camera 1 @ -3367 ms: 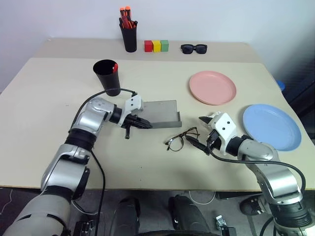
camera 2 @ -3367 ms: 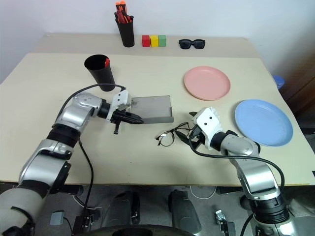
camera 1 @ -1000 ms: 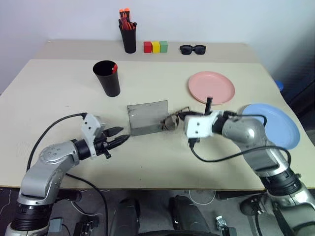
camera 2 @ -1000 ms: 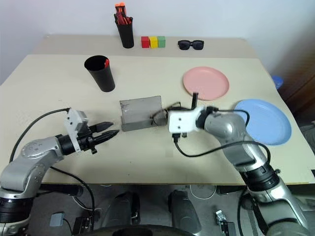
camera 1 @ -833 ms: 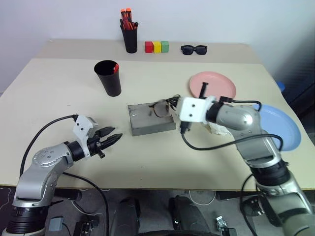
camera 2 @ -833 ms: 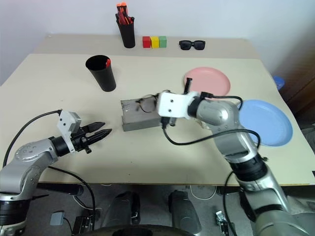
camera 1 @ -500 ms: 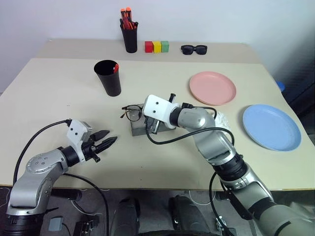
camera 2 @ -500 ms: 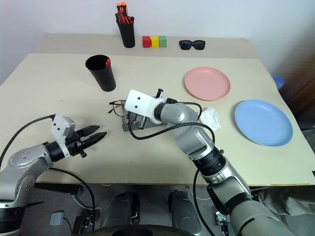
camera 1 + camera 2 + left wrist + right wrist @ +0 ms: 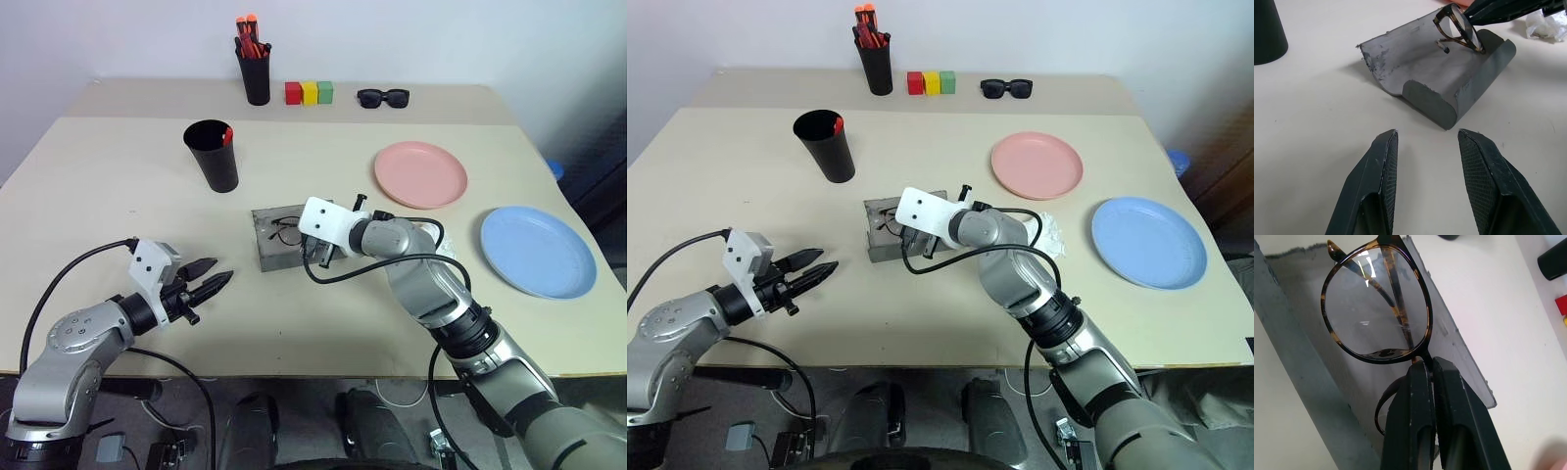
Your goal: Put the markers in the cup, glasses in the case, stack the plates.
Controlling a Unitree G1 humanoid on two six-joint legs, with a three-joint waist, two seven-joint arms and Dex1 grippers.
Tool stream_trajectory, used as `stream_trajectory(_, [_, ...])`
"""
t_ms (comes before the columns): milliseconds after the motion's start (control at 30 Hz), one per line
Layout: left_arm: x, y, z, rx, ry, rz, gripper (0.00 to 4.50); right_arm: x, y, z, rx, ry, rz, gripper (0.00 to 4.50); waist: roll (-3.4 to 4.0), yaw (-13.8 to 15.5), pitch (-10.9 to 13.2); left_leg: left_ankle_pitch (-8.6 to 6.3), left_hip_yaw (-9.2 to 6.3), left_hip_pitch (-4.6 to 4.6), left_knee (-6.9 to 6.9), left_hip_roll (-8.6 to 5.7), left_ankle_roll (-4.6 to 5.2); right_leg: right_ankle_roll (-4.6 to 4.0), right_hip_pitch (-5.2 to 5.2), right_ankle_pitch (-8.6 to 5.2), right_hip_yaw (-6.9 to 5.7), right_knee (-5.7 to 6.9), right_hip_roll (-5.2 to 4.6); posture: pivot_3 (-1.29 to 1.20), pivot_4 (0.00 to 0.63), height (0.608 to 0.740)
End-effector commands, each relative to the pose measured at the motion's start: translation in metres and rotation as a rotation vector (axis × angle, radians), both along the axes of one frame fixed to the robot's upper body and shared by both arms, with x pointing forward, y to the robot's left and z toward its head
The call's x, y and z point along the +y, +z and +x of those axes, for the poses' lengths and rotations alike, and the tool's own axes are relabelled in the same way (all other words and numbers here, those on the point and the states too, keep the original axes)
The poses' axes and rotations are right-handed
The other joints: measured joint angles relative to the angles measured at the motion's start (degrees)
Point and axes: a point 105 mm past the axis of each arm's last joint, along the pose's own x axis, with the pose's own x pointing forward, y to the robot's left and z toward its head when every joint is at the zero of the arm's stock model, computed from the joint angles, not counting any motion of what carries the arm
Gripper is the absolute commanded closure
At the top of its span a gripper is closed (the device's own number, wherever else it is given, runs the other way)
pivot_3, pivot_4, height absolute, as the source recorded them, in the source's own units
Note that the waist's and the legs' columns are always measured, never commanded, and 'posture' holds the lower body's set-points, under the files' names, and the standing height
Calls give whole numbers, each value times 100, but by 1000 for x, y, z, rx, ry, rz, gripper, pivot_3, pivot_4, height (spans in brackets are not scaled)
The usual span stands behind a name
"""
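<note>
- Two plates sit on the robot's right side of the table [image 9: 98, 196], well apart from each other — the salmon pink plate [image 9: 421, 174] farther back, the light blue plate [image 9: 537, 251] nearer the right edge. Both round, plain, not stacked.
- Glasses [image 9: 1376, 308]: thin dark tortoise-looking frame, round clear lenses, temples folded behind. They hang over the open grey case [image 9: 284, 238], pinched at the bridge by the right gripper [image 9: 1429, 368], whose black fingers are clenched tight on the frame.
- Case: grey, felt-like, rectangular, lid laid open; it lies mid-table. In the left wrist view one end wall is rounded and the inside shows pale scuffs.
- Left gripper [image 9: 217, 278] hovers above the table nearer the robot's left, apart from the case, jaws parted and empty.
- Cup [image 9: 213, 155]: tall tapered matte black, upright behind the case toward the left; a red marker tip [image 9: 227, 136] pokes out at its rim. The white marker I cannot make out.
- Back of table: narrow black pen pot [image 9: 258, 73] with orange-red capped pens, three coloured blocks [image 9: 310, 92] — red, yellow, green — and chunky black sunglasses [image 9: 383, 97].
- Crumpled white tissue [image 9: 1048, 233] lies just beside the right arm, between case and blue plate.
</note>
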Motion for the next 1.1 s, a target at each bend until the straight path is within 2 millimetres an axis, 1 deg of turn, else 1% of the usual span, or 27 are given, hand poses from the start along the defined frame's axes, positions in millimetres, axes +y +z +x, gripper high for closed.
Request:
stream_trajectory(33, [-5, 8, 0, -29, -25, -7, 2535, 4, 9, -2, -33, 12, 17, 4472, 0, 2, 0, 0, 0, 0, 0, 0, 0, 0, 0, 0, 0, 0, 0, 0, 150, 722])
stream_trajectory(133, [-7, 9, 1, -29, -34, -9, 2535, 5, 11, -2, -31, 12, 38, 3584, 0, 2, 0, 0, 0, 0, 0, 0, 0, 0, 0, 0, 0, 0, 0, 0, 150, 722])
stream_trajectory(200, [-8, 10, 1, -30, -38, -11, 2535, 6, 13, -1, -53, 16, 38, 2653, 0, 1, 0, 0, 0, 0, 0, 0, 0, 0, -1, 0, 0, 0, 0, 0, 150, 722])
stream_trajectory(267, [-8, 11, 1, -32, -40, -13, 2535, 7, 16, -2, -65, 28, 41, 1613, 0, 1, 0, 0, 1, -1, 0, 0, 0, 0, -1, 0, 0, -1, -1, 0, 150, 722])
stream_trajectory(300, [-8, 12, 1, -34, -41, -15, 2535, 8, 18, -3, -68, 37, 46, 1251, 0, 1, 0, 0, 0, -1, 0, 0, 0, 0, -1, 0, 0, -1, -1, 0, 150, 722])
stream_trajectory(500, [-8, 22, 7, -64, -37, -37, 2535, 11, 35, -10, -103, 105, 99, 1251, 0, 8, 0, 0, 0, -3, -1, 0, 0, -1, -2, 0, 0, -2, -1, 0, 150, 722])
stream_trajectory(700, [-8, 21, 9, -70, -36, -27, 2535, 6, 34, -5, -132, 87, 91, 1251, 0, 7, 0, 0, 0, -4, -1, 0, 0, 0, -2, 0, 0, -4, 0, 0, 150, 722])
stream_trajectory(833, [-4, 21, 19, -50, -8, -34, 2535, 2, 37, -8, -130, 96, 125, 1251, 0, 8, 0, 0, -1, -4, -2, 0, 0, -1, -3, 0, 0, -4, 0, 0, 150, 722])
stream_trajectory(933, [-5, 28, 38, -37, 16, -60, 3420, -10, 38, -13, -123, 103, 149, 1168, 0, 55, 0, 0, -2, -5, -1, -2, 0, -1, -1, 0, -1, -5, 0, 0, 150, 722])
stream_trajectory(1000, [-13, 35, 52, -36, 0, -66, 4301, -22, 35, -15, -120, 101, 151, 1168, -3, 66, 1, 0, -5, -9, 2, -5, 0, -1, 3, 0, -2, -12, -2, 0, 150, 722])
stream_trajectory(1033, [-18, 39, 60, -40, -8, -61, 4463, -28, 33, -17, -123, 102, 149, 1168, -4, 77, 0, 0, -4, -10, 2, -5, 1, -1, 4, 0, -1, -16, -2, 0, 150, 722])
stream_trajectory(1100, [-27, 44, 79, -29, -5, -25, 4463, -40, 31, -22, -129, 105, 146, 1168, -7, 66, 1, -1, -5, -11, 3, -7, 2, 0, 8, 0, -2, -18, -2, 0, 150, 722])
